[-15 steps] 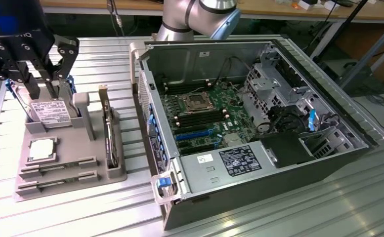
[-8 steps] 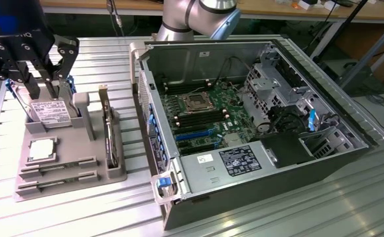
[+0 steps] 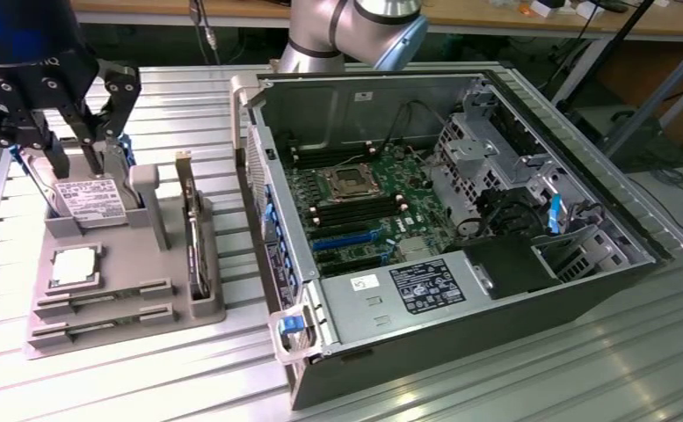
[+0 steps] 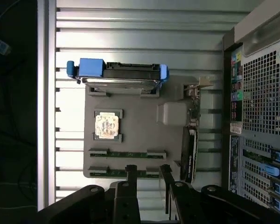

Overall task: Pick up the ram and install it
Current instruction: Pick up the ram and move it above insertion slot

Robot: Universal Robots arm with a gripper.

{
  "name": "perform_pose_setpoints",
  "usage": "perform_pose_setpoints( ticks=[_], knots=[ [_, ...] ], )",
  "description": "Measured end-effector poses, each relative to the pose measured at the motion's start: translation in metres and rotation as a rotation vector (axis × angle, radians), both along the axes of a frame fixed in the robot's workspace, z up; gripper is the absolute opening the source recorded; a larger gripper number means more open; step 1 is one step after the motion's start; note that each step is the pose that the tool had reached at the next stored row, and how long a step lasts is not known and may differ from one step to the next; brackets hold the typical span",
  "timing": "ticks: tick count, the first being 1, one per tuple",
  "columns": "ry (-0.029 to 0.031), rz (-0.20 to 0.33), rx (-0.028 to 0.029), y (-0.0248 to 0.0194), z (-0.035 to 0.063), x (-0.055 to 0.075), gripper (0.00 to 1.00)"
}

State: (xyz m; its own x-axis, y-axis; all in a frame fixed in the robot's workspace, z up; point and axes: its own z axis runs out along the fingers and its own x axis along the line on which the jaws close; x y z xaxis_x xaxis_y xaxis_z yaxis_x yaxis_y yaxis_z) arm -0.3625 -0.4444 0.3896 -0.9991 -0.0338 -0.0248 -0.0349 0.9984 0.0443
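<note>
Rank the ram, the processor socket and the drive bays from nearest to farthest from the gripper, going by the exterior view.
1. The ram: in the grey holder at the exterior view's left, where the gripper hangs with open jaws.
2. The processor socket: in the middle of the computer case.
3. The drive bays: on the case's side toward the exterior view's right.

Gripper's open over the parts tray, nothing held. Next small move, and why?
Probably lower toward the ram: the gripper is open, holds nothing, and hangs well above the tray, where the ram lies untouched in its slot.
</note>
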Motion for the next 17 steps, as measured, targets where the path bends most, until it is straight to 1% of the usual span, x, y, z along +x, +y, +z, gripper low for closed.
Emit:
perform_pose_setpoints(
  ticks=[2, 4, 10, 14, 15, 17],
  knots=[
    [0.0000, 0.109, 0.0000, -0.0001, -0.0032, 0.000, 0.33],
    [0.0001, 0.156, -0.0001, 0.0000, -0.0069, 0.000, 0.33],
    [0.0001, 0.353, -0.0002, 0.0000, -0.0233, 0.000, 0.33],
    [0.0008, 0.517, 0.0000, 0.0000, -0.0383, 0.000, 0.33],
    [0.0010, 0.574, 0.0001, 0.0000, -0.0437, 0.000, 0.33],
    [0.0015, 0.643, 0.0001, -0.0001, -0.0500, 0.000, 0.33]
  ],
)
